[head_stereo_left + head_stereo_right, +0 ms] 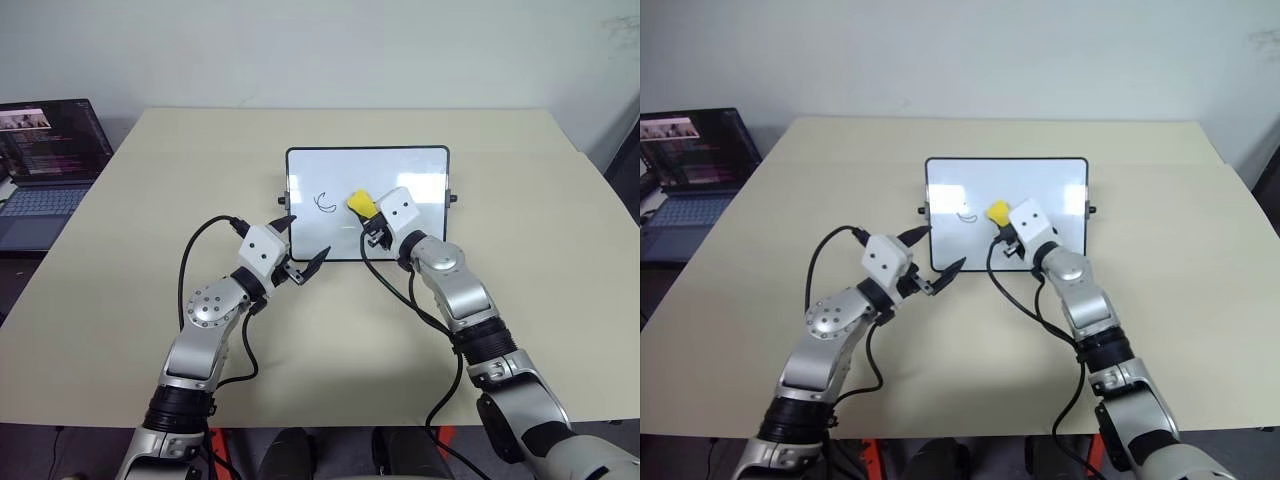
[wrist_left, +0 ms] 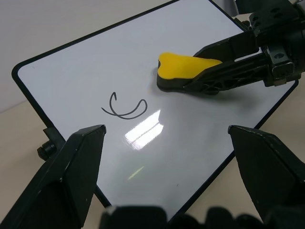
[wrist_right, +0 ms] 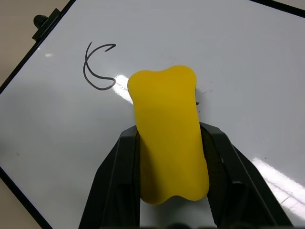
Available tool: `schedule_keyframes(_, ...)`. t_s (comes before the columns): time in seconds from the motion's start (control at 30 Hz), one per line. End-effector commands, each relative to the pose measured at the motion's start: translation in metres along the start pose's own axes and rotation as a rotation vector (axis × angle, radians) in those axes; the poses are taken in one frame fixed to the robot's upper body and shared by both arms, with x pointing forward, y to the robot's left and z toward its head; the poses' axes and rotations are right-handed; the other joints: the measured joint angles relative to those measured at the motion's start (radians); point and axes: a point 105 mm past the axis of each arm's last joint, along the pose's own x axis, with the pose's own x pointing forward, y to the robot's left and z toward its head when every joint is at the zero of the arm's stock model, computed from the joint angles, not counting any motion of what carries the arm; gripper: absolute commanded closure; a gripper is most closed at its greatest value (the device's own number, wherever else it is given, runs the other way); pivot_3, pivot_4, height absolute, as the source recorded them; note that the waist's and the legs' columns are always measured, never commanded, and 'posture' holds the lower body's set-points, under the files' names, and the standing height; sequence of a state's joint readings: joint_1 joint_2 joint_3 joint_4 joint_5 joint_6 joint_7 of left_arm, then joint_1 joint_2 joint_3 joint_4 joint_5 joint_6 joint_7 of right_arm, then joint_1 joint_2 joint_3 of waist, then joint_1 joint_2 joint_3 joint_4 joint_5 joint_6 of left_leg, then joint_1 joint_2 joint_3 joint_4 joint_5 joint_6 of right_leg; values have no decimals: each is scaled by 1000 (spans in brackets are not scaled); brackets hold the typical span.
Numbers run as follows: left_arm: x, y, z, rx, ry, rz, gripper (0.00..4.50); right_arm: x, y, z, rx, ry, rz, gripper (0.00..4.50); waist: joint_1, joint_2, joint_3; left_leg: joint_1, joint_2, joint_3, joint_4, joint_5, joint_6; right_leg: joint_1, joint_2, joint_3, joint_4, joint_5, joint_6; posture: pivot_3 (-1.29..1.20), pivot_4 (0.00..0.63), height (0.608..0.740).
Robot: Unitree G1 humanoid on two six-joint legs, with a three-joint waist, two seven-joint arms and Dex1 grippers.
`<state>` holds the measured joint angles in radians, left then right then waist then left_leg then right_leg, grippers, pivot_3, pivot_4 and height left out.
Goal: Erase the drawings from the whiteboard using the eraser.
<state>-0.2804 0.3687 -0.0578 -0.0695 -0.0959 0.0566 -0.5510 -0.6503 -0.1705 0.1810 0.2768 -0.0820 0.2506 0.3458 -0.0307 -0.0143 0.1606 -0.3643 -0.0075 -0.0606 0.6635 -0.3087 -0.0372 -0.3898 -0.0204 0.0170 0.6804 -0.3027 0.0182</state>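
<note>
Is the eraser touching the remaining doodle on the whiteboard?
Apart. In the right wrist view, bare whiteboard shows between the eraser and the curved doodle; the left wrist view shows the same gap.

Yellow eraser (image 3: 167,136) is held against the whiteboard (image 1: 420,165) by the right gripper beside a curved drawing (image 2: 125,108).

Both arms are silver-grey metal with rounded joint housings, the left one's round cap ringed with small screws, and black ribbed sleeves at the forearms. Behind each pincer sits a boxy white wrist block with small dark dots, and black cables loop from it back along the arm. The left gripper (image 1: 303,244) and the right gripper (image 3: 169,143) each carry two black fingers (image 2: 66,176), broad at the base and narrowing to pointed tips.
</note>
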Motion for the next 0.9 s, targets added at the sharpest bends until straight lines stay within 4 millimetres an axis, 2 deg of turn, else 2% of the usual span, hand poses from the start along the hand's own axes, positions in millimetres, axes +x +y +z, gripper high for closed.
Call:
schedule_keyframes(0.03, 0, 1, 15, 29, -53, 8, 0, -9, -9, -10, -17, 30, -30, 3112, 2, 0, 0, 0, 0, 0, 0, 0, 0, 0, 0, 0, 0, 0, 0, 0, 150, 740)
schedule_keyframes(0.7, 3, 1, 16, 28, -58, 0, 0, -35, -23, -31, -24, 102, -66, 3112, 4, 0, 0, 1, 0, -1, 1, 0, 0, 1, 0, 0, 0, 0, 0, 0, 150, 740)
schedule_keyframes(0.9, 3, 0, 15, 24, -57, 0, 0, -51, -26, -44, -38, 145, -64, 3112, 5, -1, 0, 1, 0, -1, 1, 0, 0, 1, 0, -1, 0, 0, 0, 0, 150, 740)
